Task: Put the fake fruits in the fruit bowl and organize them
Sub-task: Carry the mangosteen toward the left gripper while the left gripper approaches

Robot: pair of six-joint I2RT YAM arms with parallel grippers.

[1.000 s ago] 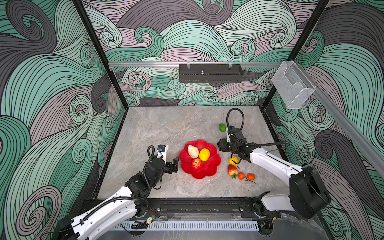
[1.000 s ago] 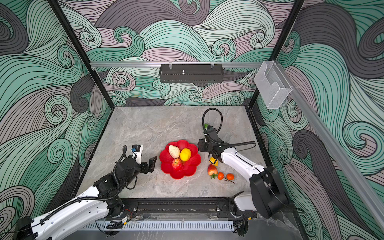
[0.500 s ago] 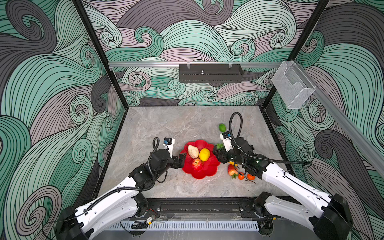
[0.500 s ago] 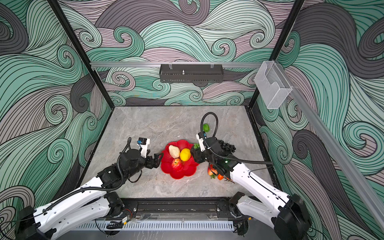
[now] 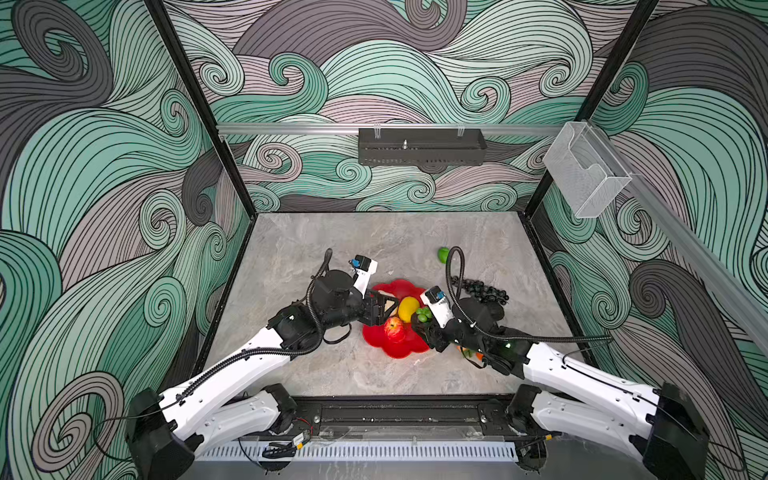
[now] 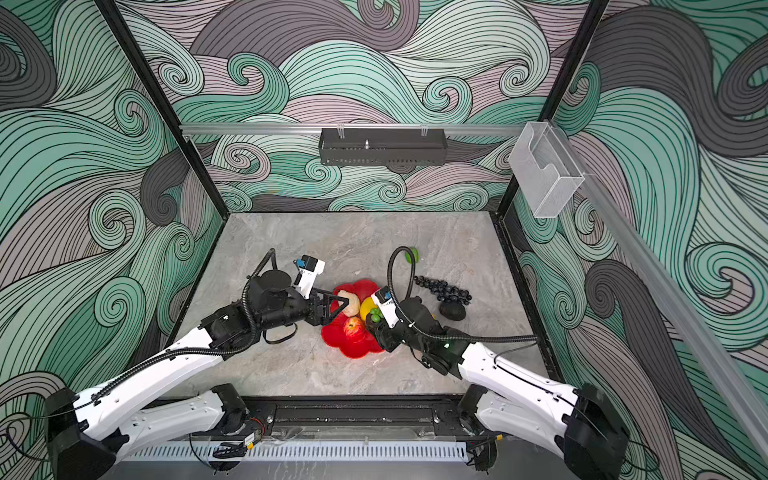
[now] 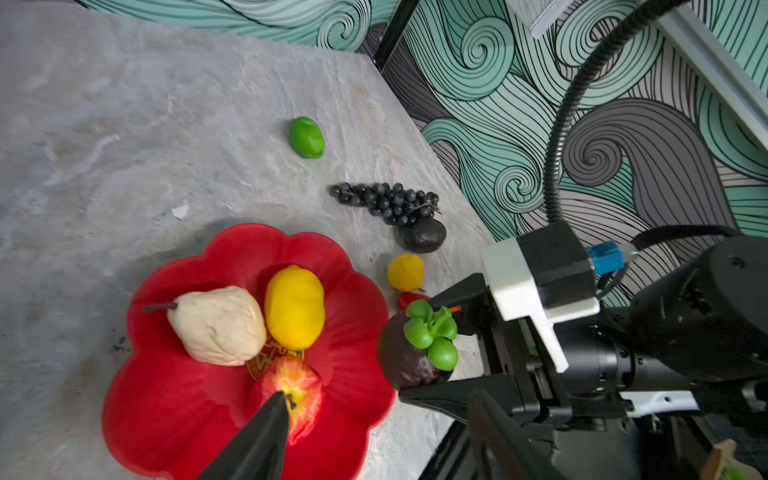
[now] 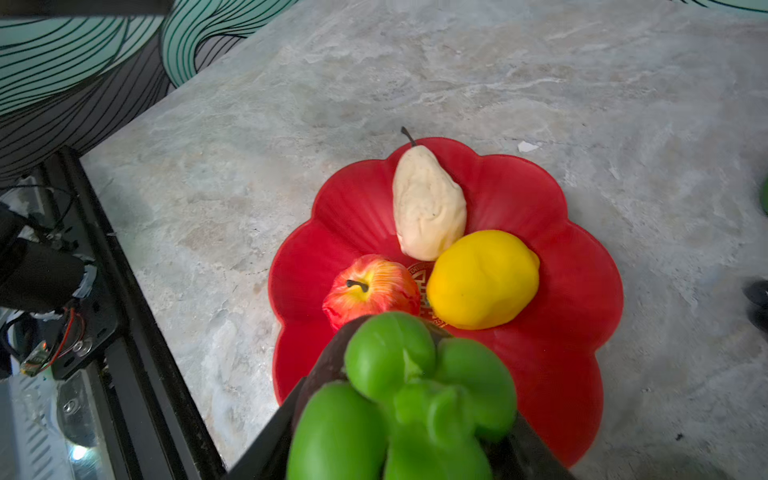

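The red fruit bowl (image 5: 399,353) (image 7: 166,415) holds a cream pear (image 8: 428,208), a yellow lemon (image 8: 482,278) and a red apple (image 8: 370,291). My right gripper (image 5: 419,322) (image 8: 403,415) is shut on a dark mangosteen (image 7: 405,357) with green leaves (image 6: 375,314), hanging over the bowl's right rim. My left gripper (image 6: 336,309) (image 7: 378,401) is open over the bowl's left side. One of its fingertips (image 7: 278,415) sits by the apple, and nothing lies between the jaws.
On the table right of the bowl lie a green lime (image 7: 306,137), a dark grape bunch (image 7: 388,201), an avocado (image 7: 422,235), a small yellow lemon (image 7: 405,272) and a red strawberry (image 7: 409,298). The right arm hides other fruits in both top views.
Both arms have swung in to the bowl. The right gripper brought the mangosteen from the bowl's far right side to its right rim. The left jaws have narrowed.
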